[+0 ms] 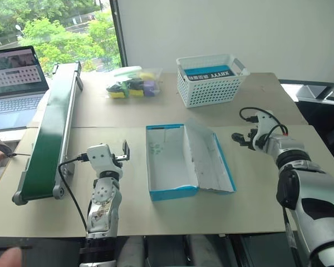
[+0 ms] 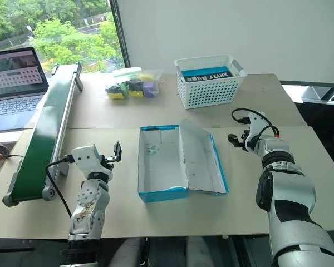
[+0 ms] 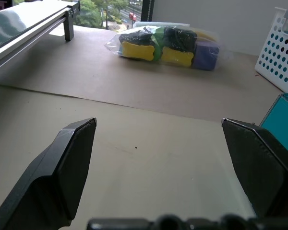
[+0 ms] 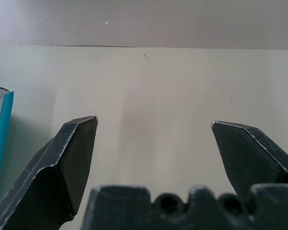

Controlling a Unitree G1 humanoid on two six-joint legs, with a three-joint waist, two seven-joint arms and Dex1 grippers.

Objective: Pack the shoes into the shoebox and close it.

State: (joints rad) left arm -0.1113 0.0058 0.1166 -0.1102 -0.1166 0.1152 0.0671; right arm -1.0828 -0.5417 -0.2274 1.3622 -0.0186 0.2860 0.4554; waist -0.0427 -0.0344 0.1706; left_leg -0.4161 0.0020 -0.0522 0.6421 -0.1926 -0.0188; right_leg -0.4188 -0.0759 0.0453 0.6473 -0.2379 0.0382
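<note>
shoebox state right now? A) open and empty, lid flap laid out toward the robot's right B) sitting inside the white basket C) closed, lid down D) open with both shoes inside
A: the shoebox lies open on the table, its white inside bare, with the lid flap folded out toward the robot's right; the white basket stands apart, farther back.

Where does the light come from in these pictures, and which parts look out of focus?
Head views: daylight enters through the window at the far left. Left wrist view: the two near fingers are soft, while the bag of toys is sharper. Right wrist view: the table is evenly lit, without glare.
</note>
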